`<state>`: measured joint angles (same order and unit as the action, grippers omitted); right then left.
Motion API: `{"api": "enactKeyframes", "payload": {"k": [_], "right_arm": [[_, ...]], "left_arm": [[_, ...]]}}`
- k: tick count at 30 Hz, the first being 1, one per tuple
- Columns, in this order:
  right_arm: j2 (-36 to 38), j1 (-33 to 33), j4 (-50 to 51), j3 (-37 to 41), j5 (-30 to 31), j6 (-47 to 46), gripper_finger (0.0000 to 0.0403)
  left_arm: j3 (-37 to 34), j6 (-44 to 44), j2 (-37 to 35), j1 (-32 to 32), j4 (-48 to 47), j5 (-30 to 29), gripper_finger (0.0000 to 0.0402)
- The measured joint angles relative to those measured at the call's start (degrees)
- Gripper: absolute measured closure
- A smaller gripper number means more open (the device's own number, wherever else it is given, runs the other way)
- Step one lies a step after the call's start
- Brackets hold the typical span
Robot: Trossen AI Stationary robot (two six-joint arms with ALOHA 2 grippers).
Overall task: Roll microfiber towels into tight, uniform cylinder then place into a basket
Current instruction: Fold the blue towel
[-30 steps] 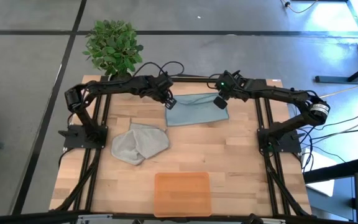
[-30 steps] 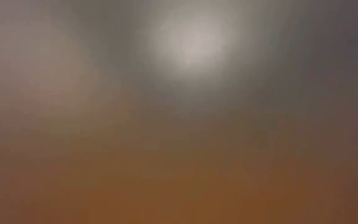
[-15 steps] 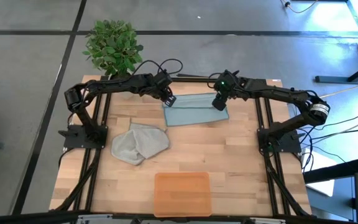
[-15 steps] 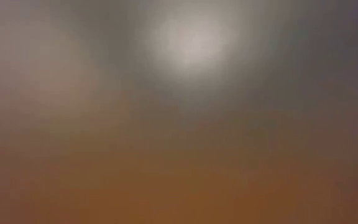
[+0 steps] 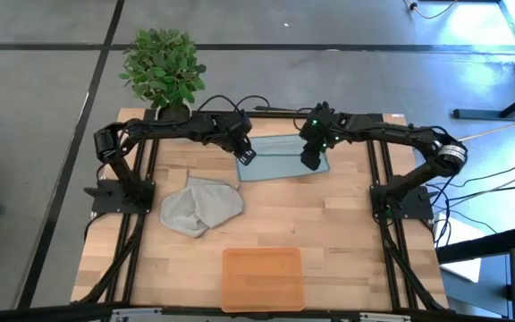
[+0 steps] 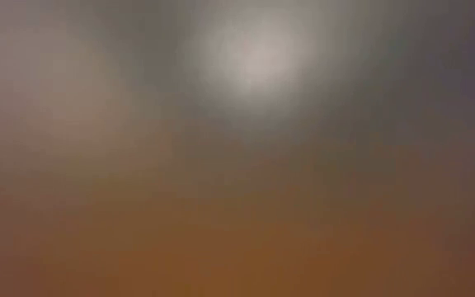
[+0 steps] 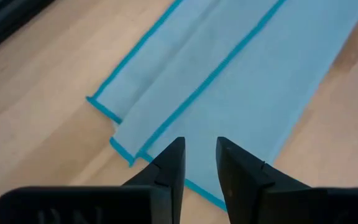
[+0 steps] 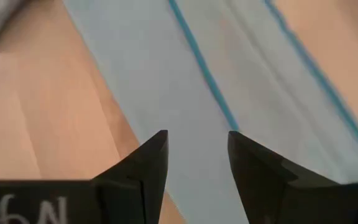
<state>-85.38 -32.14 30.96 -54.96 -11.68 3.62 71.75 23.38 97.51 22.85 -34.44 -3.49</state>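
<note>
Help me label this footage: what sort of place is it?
Likely a robotics lab or workshop: a wooden table on a dark frame with two mounted arms, bare grey floor with taped lines, loose cables at the side.

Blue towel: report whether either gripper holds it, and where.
Neither does. The left gripper and right gripper are open above the folded blue towel.

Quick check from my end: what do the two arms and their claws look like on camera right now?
Both arms are dark, slim and jointed, with black cables looping over them. The left claw has two black, wedge-shaped fingers tapering to narrow tips. The right claw has the same black tapered fingers, with pale lettering on its body. From above, the right arm shows a small green light near its wrist and a silvery ring at one joint.
</note>
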Motion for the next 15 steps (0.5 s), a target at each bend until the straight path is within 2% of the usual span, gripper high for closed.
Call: {"api": "enactKeyframes", "payload": {"k": [4,9,15], "right_arm": [[-4.5,0.0,-0.5,0.0,-1.1,-0.1,0.0235],[-9.4,0.0,-5.3,0.1,-6.2,-0.1,0.0235],[-13.1,-0.3,-6.1,0.1,-6.1,-3.4,0.0235]], "left_arm": [[0.0,0.0,0.0,-0.7,0.0,0.0,0.0318],[0.0,0.1,0.0,-0.7,0.0,0.0,0.032],[0.0,0.2,0.0,-0.7,-0.1,0.0,0.0318]]}}
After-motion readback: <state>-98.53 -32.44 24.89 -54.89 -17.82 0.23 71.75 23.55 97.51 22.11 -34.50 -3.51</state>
